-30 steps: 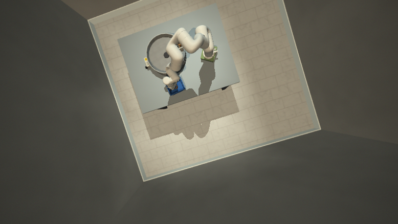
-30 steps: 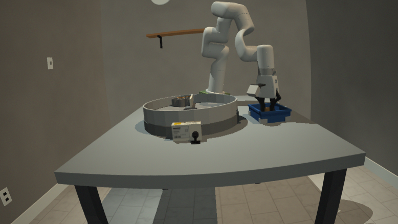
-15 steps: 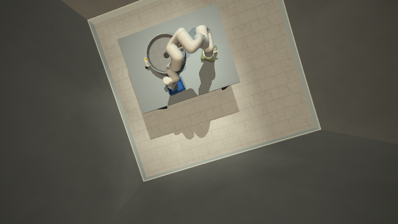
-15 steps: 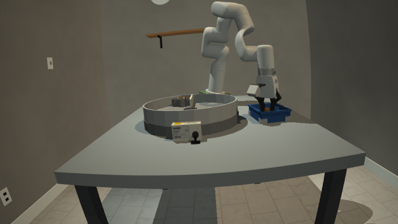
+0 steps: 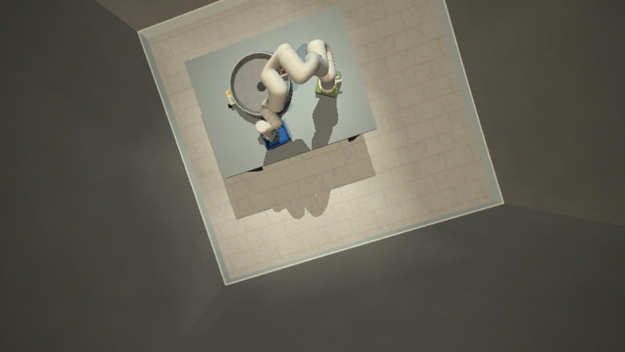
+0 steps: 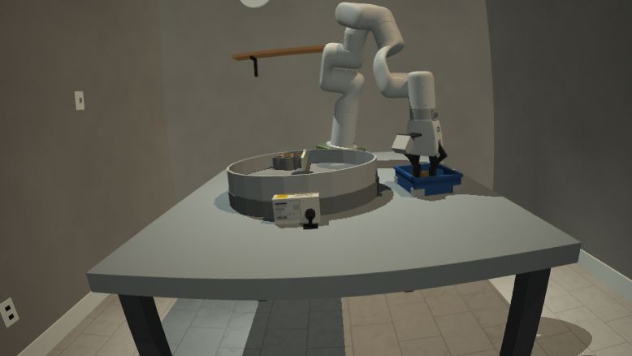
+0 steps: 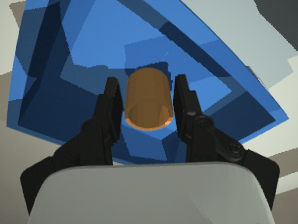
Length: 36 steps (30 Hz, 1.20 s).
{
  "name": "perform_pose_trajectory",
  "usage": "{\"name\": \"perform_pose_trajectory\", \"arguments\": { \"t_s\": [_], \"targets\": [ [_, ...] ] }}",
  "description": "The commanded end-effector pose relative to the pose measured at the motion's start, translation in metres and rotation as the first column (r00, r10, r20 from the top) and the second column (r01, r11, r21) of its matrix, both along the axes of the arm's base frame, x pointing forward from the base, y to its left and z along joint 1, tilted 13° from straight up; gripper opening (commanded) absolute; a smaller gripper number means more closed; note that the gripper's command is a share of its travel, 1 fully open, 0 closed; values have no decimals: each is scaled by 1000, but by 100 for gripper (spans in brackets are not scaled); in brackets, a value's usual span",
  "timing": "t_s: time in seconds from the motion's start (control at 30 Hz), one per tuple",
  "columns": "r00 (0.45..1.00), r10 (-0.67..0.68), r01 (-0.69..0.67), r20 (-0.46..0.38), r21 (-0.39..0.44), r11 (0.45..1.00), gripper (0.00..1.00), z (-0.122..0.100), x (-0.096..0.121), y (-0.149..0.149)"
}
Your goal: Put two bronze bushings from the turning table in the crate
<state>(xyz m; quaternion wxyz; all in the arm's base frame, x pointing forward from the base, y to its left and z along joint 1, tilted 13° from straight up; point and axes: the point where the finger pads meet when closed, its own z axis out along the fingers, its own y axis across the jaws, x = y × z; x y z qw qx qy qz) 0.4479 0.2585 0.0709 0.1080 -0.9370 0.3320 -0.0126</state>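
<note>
My gripper [image 6: 425,169] reaches down into the blue crate [image 6: 428,179] at the table's right side. In the wrist view a bronze bushing [image 7: 149,99] stands upright between the two black fingers, low inside the crate [image 7: 153,63]. The fingers have parted slightly and stand just off its sides. From the side the bushing [image 6: 424,173] shows as a small bronze patch between the fingertips. The round turning table [image 6: 300,173] holds a cluster of grey and bronze bushings [image 6: 286,159] toward its back. From above, the arm hides most of the crate [image 5: 276,136].
A small control box [image 6: 295,209] with a black knob stands against the front of the turning table. The arm's base [image 5: 328,87] is at the back of the table. A wooden wall shelf [image 6: 278,53] hangs behind the arm.
</note>
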Motion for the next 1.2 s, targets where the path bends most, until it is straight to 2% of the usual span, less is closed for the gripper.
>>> {"name": "perform_pose_trajectory", "arguments": {
  "t_s": [0.0,0.57,1.17],
  "targets": [
    [1000,-1,1,4,1,1000,48,2,1,0],
    [1000,-1,1,4,1,1000,48,8,1,-1],
    [1000,-1,1,4,1,1000,48,73,-6,-14]
  ]
}}
